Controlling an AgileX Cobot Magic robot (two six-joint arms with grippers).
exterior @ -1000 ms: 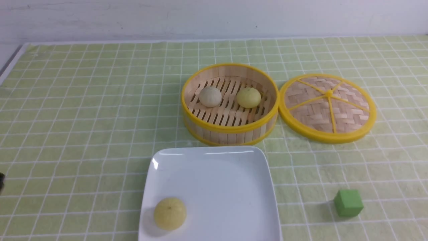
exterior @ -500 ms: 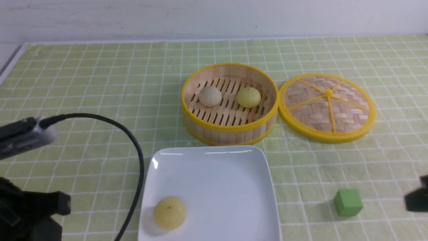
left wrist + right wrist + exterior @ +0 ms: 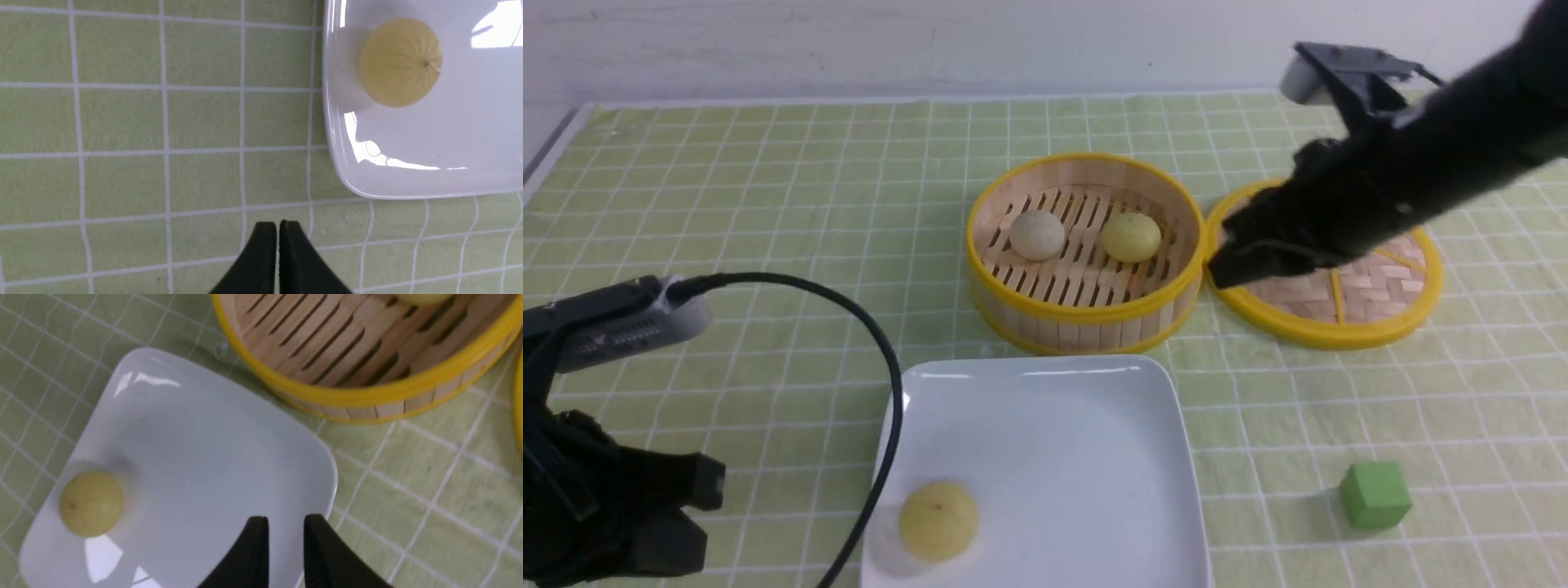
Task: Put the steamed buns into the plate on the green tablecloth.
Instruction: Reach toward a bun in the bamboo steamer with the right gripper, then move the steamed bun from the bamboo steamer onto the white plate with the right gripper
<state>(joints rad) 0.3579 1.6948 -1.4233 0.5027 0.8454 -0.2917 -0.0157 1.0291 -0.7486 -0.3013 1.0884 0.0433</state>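
One pale yellow bun [image 3: 938, 520] lay in the plate [image 3: 1054, 425], in its near left corner. The other two steamed buns, a whitish bun [image 3: 1036, 235] and a second yellow bun [image 3: 1130, 238], sat side by side in the bamboo steamer [image 3: 1086, 306]. It stood just beyond the plate's far edge on the green tablecloth [image 3: 768, 204], and its raised wall ringed them. The woven lid [image 3: 1372, 302] lay flat beyond the plate's far right corner. A green cube [image 3: 1374, 495] sat well off the plate's right side.

The left tool [image 3: 278, 225] hung over the cloth off the plate's near left corner, its fingers almost together on nothing. Its black cable [image 3: 882, 367] crossed the plate's left rim in the front view. The right tool [image 3: 285, 522] had its fingers parted and empty, and its arm stretched above the lid.

A second earlier the front view showed neither arm. Half a second earlier the left arm had entered, and the right was only a dark tip at the view's right edge. Buns, plate, steamer, lid and cube had kept their places.
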